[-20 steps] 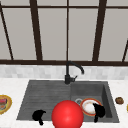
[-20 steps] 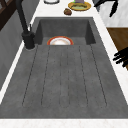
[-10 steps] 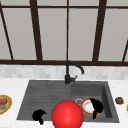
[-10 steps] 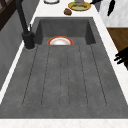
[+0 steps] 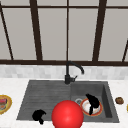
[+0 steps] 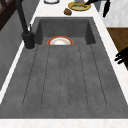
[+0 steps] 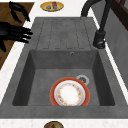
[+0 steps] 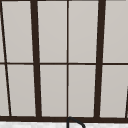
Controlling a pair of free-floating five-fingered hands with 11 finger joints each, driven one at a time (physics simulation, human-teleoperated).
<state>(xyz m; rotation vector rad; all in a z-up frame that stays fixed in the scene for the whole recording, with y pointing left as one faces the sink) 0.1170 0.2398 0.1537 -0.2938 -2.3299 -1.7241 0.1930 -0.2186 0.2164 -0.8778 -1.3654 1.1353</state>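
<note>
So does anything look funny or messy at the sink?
Yes: a big red ball shows at the sink's front edge in the front view, between the left hand and right hand. The plate lies flat, nothing spilled.

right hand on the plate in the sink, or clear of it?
Apart. Right side view: the plate lies bare in the basin, while the right hand hangs beyond the sink's front edge, counter between them.

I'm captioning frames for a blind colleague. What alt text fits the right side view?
A red-rimmed plate lies in the dark sink basin beside the drain. Two black robot hands hover at upper left; a black faucet stands at right.
</note>
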